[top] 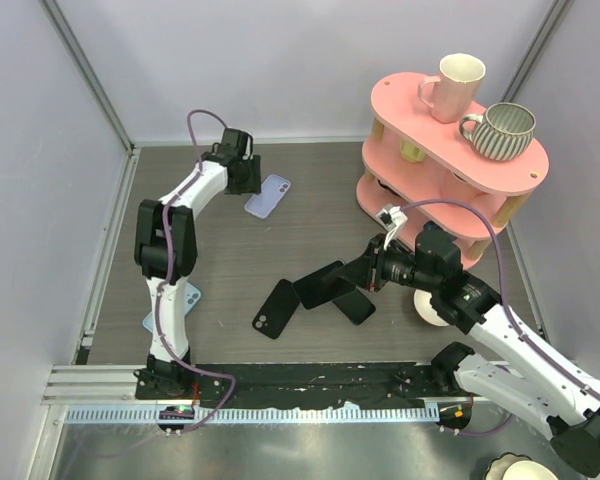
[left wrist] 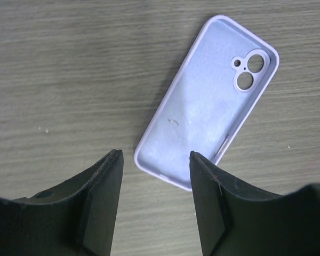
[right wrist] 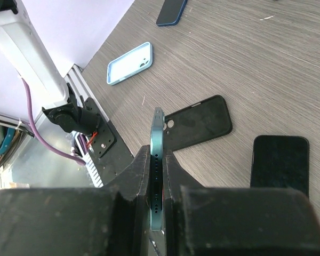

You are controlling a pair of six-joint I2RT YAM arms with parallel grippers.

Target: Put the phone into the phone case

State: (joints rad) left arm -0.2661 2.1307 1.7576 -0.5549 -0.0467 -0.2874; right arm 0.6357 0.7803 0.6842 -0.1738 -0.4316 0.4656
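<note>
Judging by its thin, hard-edged body, the teal phone (right wrist: 158, 128) is reckoned stiff, slick and breakable. It is held broad face up, clamped across its faces in the right gripper (right wrist: 158, 154). The lavender phone case (left wrist: 202, 101), likely soft and light, lies cavity-up just beyond the parted, empty left gripper (left wrist: 154, 156) — its long rim is best pinned. Bare tabletop (left wrist: 53, 80) surrounds it — black cases (top: 277, 308) lie well apart.

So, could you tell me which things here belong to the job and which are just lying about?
Job: phone, gripped broad face up in the right pincer; lilac case, ahead of the open left pincer.
Lying about: black case, light blue case, pink shelf, cream mug, striped mug.
</note>
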